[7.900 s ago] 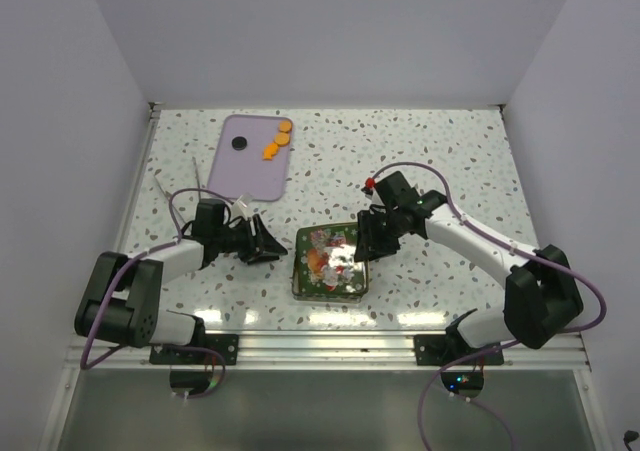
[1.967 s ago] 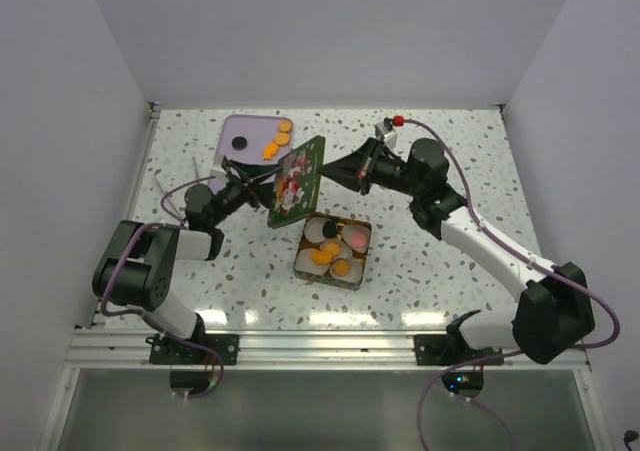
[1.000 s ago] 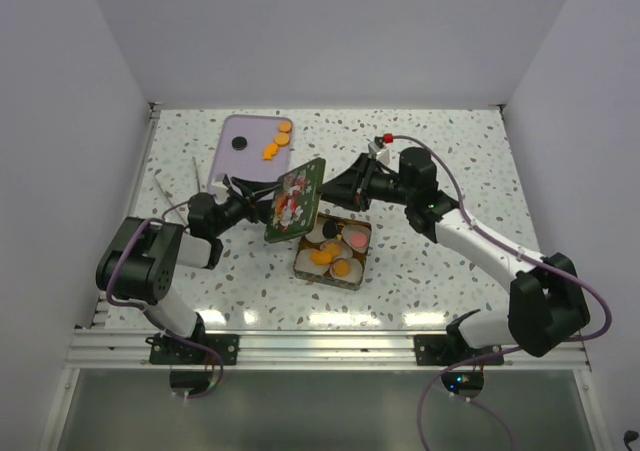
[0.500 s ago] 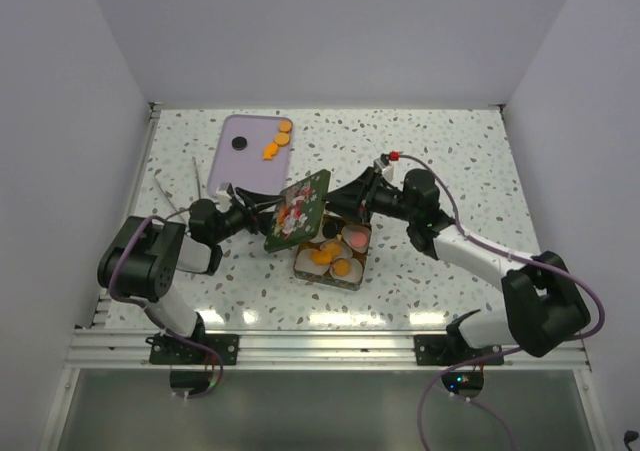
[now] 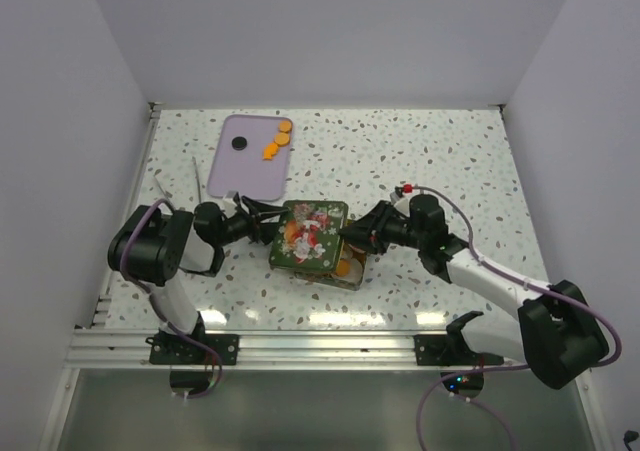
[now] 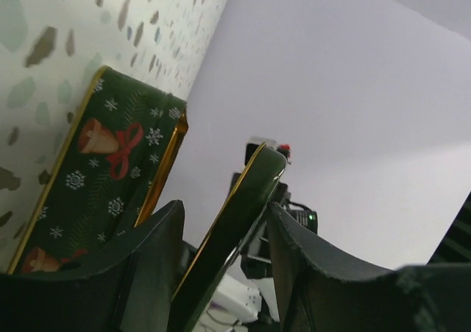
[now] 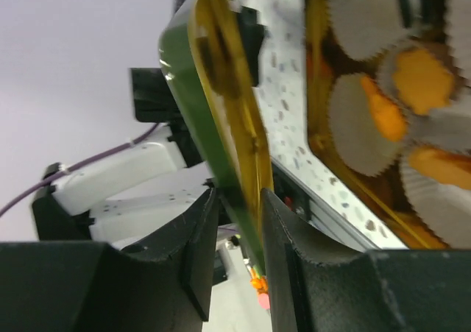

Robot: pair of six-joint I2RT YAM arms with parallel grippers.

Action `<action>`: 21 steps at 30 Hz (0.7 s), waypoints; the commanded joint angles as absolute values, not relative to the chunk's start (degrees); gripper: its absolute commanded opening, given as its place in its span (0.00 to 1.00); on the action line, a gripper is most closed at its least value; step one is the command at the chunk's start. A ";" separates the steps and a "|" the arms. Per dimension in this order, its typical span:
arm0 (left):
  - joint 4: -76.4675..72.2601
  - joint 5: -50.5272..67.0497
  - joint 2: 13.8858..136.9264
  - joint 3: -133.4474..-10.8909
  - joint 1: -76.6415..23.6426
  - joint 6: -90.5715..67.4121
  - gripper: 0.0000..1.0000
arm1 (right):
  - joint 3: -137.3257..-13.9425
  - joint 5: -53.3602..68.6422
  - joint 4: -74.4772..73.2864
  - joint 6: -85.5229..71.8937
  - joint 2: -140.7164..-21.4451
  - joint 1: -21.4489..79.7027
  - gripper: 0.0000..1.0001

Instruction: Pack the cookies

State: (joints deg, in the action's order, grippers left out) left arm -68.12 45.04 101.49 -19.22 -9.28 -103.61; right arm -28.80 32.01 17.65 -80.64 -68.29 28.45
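1. Both arms reach in from either side to a green lid (image 5: 308,236), which hangs low and nearly level over the open tin (image 5: 352,277) in the middle of the counter (image 5: 450,161).
2. The right hand (image 5: 356,239) has the lid's right edge clamped. In its wrist view the two fingers (image 7: 197,252) press against either face of the gold-rimmed lid.
3. The left hand (image 5: 262,227) is at the lid's left edge. In its wrist view the rim stands between the fingers (image 6: 151,269) with a gap showing on one side. I cannot tell whether it is really pinching.
4. The lid covers most of the tin. Only the near right corner peeks out from under it, with one orange cookie (image 5: 343,267) showing there.
5. The right wrist view looks under the lid. Orange cookies (image 7: 416,74) lie in white scalloped paper cups (image 7: 360,23) inside the tin.
6. More cookies are well apart from the tin, on a lilac tray (image 5: 245,176) at the far left of the counter. A few orange ones (image 5: 278,141) are near its right corner, and a black one (image 5: 238,142) is beside them.
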 commanded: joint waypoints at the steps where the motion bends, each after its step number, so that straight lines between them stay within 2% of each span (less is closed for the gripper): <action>1: -108.55 52.47 102.39 -23.20 -11.95 -103.54 0.53 | -26.28 29.01 8.79 -76.64 -68.12 29.62 0.33; 12: -108.28 52.56 109.51 -28.48 -17.05 -102.57 0.52 | -26.36 27.16 2.82 -72.51 -69.00 29.27 0.29; 21: -97.32 55.19 108.02 -28.39 -17.49 -94.32 0.52 | -33.13 25.66 -11.33 -63.90 -67.06 21.81 0.29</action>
State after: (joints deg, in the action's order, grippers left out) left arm -72.47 52.53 109.51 -26.96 -17.47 -99.18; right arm -29.85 28.49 -3.51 -69.38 -68.18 24.32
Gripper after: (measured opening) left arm 0.520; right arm 0.289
